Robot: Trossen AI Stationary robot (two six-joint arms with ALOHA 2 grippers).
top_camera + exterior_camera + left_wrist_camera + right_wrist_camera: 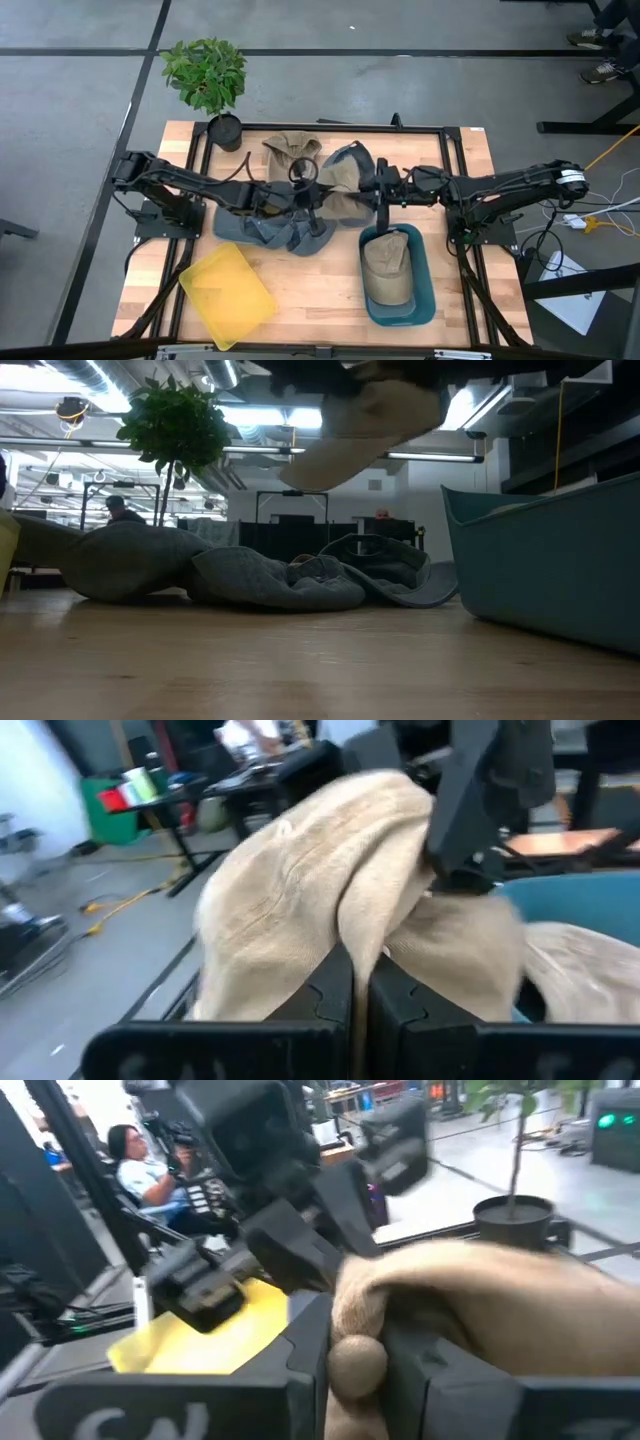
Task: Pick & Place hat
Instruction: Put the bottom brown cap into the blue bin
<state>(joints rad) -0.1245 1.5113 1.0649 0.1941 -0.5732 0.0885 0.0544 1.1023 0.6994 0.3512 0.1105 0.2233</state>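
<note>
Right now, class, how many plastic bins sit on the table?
2: a yellow bin near the table's front left, and a teal bin at front right, holding a tan hat.

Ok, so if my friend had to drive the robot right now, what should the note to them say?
Left gripper: shut on the tan hat, held up off the table.
Right gripper: shut on the same hat, facing the left one.
Done: one hat in the bin already lies in the blue bin.
Left: let one gripper release, put the held hat away, then the other tan hat and the grey hats. The yellow tray holds nothing.
</note>
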